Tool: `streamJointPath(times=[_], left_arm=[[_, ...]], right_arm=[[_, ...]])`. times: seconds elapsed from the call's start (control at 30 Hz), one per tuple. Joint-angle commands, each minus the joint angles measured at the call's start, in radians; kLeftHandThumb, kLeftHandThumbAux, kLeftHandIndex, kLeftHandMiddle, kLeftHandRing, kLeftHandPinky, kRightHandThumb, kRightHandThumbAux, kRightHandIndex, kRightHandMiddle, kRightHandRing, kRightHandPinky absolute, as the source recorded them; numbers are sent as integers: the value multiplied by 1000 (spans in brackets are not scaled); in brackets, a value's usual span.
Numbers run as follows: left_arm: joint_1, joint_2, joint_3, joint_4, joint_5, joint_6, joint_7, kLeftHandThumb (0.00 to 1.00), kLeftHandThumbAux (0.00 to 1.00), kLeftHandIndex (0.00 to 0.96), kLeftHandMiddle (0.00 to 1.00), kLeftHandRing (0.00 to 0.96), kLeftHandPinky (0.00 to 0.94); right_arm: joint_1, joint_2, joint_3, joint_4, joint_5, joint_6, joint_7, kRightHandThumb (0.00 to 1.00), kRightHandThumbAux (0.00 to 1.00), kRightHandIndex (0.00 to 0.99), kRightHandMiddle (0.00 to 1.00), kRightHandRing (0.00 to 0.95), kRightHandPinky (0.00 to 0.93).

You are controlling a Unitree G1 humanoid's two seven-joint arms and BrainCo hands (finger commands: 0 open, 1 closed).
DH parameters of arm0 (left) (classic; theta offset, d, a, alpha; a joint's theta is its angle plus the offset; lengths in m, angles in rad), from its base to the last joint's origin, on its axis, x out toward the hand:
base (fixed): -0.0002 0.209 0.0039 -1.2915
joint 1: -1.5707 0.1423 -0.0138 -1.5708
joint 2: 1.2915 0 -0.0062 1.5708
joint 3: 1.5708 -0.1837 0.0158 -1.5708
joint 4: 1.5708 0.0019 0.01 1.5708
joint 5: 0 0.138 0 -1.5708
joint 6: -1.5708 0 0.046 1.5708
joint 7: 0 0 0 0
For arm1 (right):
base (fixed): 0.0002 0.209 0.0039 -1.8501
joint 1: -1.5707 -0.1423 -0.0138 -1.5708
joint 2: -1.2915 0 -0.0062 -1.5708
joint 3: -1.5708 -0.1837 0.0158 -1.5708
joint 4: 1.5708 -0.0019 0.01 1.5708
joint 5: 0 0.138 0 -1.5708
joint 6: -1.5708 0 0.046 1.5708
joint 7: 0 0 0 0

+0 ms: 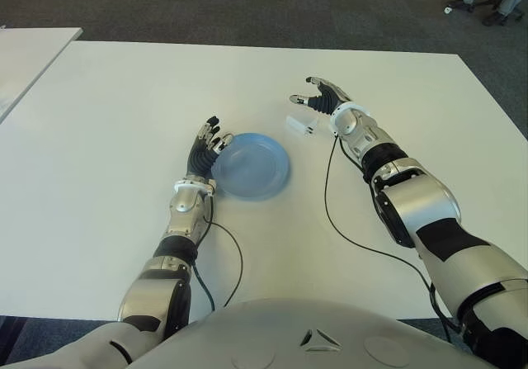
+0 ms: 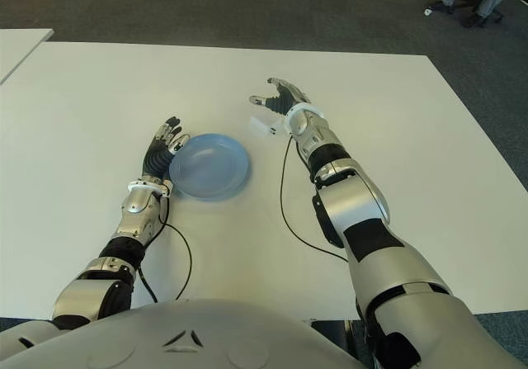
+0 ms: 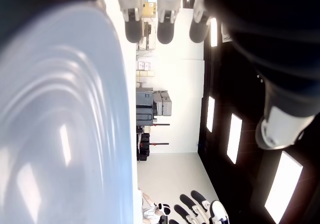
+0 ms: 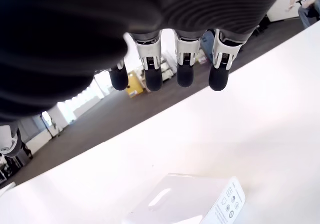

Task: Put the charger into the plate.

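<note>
- Small white rectangular charger (image 1: 300, 125) lies on the white counter (image 1: 124, 121), right of the round blue plate (image 1: 252, 167).
- Right hand (image 1: 322, 98) hovers above the charger, fingers spread, holding nothing.
- Left hand (image 1: 206, 142) sits at the plate's left rim, fingers extended, empty.

Silver-shelled arms with black joints end in each black-fingered hand, white-cuffed, trailing thin black cables (image 1: 330, 204).

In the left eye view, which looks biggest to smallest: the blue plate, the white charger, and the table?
1. White table, by far the largest.
2. Blue plate.
3. White charger, smallest, lying beside the right hand, whose fingers are open.
</note>
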Motion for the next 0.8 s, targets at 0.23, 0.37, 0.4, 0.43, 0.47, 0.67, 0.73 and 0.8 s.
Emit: streamJointPath(times=[0.23,0.37,0.4,0.43,0.47,0.67,0.73,0.8], left_arm=[[44,-9,-20,-11,9,52,-6,0,533,0,28,10,0],[50,-7,-24,-24,6,61,-8,0,532,0,28,9,0],[52,-6,-25,-28,6,63,-9,0,531,0,29,9,0],[54,-6,-26,-32,5,65,-10,0,531,0,29,9,0],[57,-5,-27,-37,5,67,-11,0,530,0,29,9,0],[77,-3,-36,-79,6,85,-11,0,530,0,31,10,0],[87,-2,-38,-97,5,93,-13,0,530,0,31,10,0],[94,-2,-40,-112,5,101,-14,0,533,0,32,11,0]], right_arm=[[52,28,24,48,-9,28,-34,441,310,0,0,0,0],[57,30,31,57,-15,41,-40,428,302,0,0,0,0],[59,31,33,59,-16,44,-41,423,297,0,0,0,0],[62,32,35,62,-17,47,-43,420,293,0,0,0,0],[65,33,37,63,-17,49,-44,418,292,0,0,0,0],[78,39,46,76,-20,58,-51,408,279,0,0,0,0],[84,42,49,81,-22,60,-53,406,276,0,0,0,0],[91,44,52,86,-24,61,-57,402,271,0,0,0,0]])
